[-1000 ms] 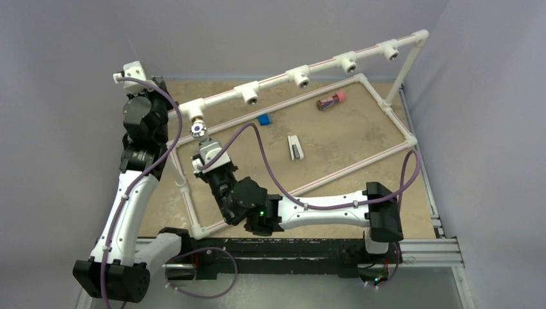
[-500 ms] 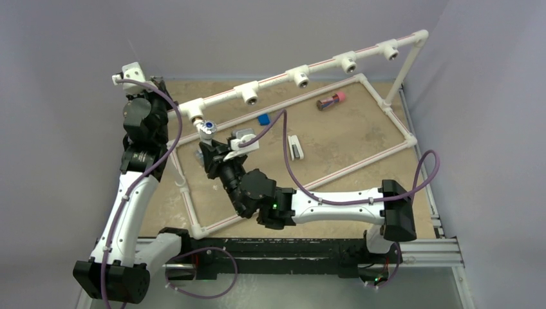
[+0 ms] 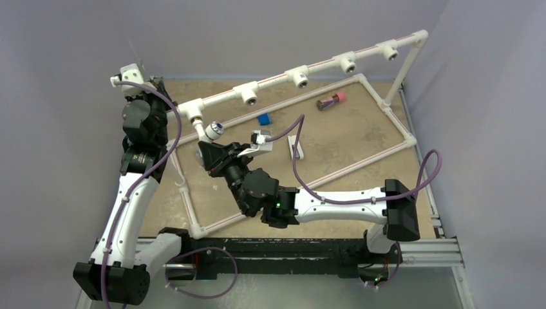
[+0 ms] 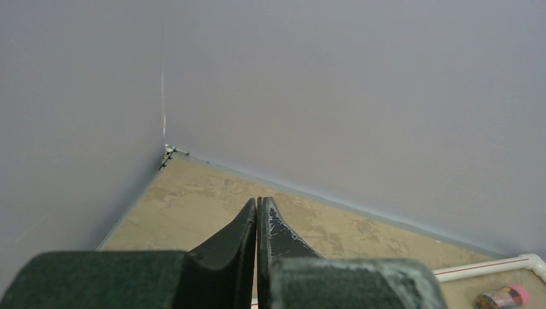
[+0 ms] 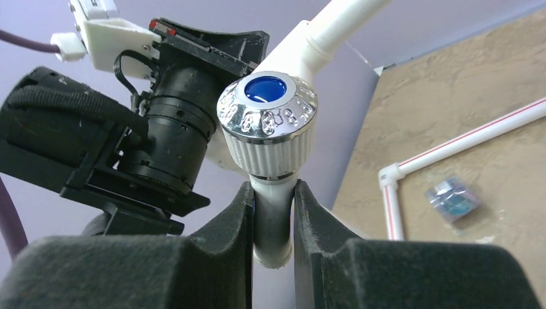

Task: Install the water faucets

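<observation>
A white water faucet (image 3: pixel 213 131) with a chrome knob and blue cap sits at the leftmost T fitting (image 3: pixel 193 111) of the raised pipe rail. My right gripper (image 3: pixel 217 143) is shut on it. In the right wrist view the spout (image 5: pixel 273 215) is pinched between the two pads and the knob (image 5: pixel 267 122) stands above them. My left gripper (image 4: pixel 257 211) is shut and empty, raised near the back left corner and pointing at the wall. The left arm (image 3: pixel 138 119) stands just left of the faucet.
Several empty T fittings (image 3: pixel 301 78) line the rail. The white pipe frame (image 3: pixel 386 106) lies on the tan table. Inside it are a blue packet (image 3: pixel 264 119), a flat white-and-black piece (image 3: pixel 295 147) and a pink-capped cylinder (image 3: pixel 331 101). Walls stand close at the left, back and right.
My right wrist has turned clockwise with the faucet in its grip. The knob has swung from facing up to tilting right. The left arm has stayed in place.
</observation>
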Available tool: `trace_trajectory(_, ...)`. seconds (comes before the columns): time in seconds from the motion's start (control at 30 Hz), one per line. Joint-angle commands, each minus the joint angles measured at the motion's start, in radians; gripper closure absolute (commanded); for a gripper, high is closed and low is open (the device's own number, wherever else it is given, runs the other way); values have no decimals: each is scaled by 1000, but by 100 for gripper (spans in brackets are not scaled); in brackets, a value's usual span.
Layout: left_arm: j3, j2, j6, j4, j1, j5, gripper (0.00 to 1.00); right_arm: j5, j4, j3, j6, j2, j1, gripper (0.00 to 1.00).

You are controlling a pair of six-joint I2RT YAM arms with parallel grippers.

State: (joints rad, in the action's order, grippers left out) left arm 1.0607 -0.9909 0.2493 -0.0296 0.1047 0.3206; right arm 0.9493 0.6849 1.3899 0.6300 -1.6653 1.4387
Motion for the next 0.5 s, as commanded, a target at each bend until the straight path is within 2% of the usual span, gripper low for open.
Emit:
trace_trajectory(0.0, -82, -22, 2, 257, 12, -66, 100, -137, 145, 22, 246, 34, -24, 100)
trace_trajectory(0.47, -87, -12, 9, 258, 12, -80, 100, -197, 140, -43, 714, 28, -33, 100)
